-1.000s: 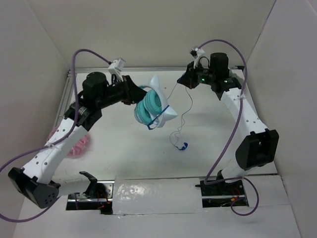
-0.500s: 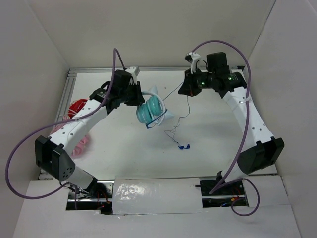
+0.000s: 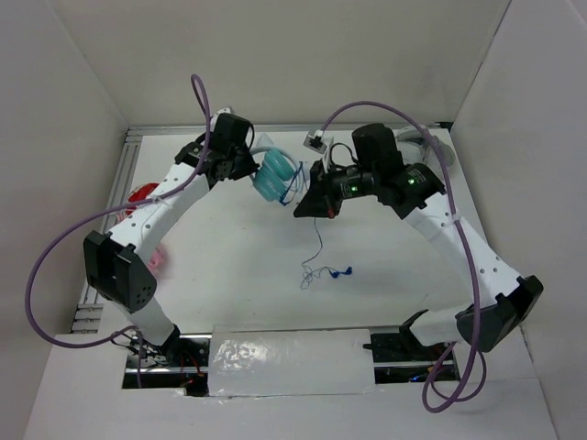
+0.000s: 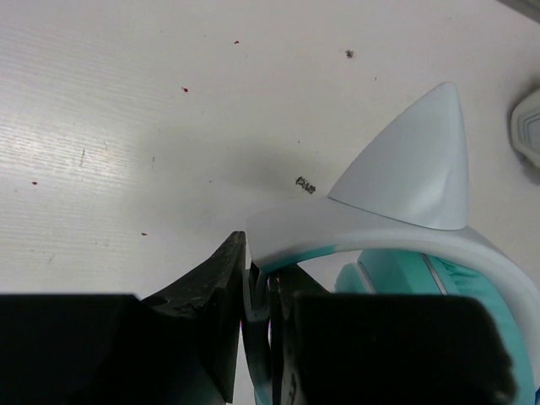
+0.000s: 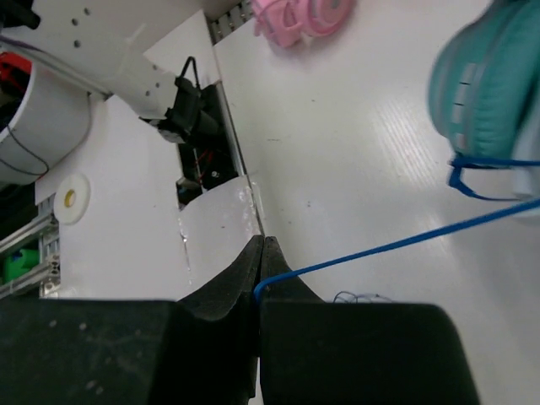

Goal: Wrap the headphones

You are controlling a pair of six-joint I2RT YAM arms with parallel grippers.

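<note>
Over on the left, the left tool (image 4: 253,283) is clamped narrow on the white headband of the headphones (image 3: 275,176), just below one of the cat ears. It holds them up at the far side of the counter (image 3: 229,266), with the teal cups hanging toward the middle. A loop or so of the thin blue cable (image 3: 316,240) looks to be laid around the cups, so I'd say the winding is under way but far from finished. From the cups the cable runs taut across to the right tool (image 3: 307,206), whose jaws are pinched tight on it. Below that, the rest drops to the counter, where a tangle of slack and the blue earbuds (image 3: 342,272) lie loose. The next move, I reckon, calls for the right tool to let go of the cable, then take a fresh grip lower down. I can't read any brand, label or writing on anything.
</note>
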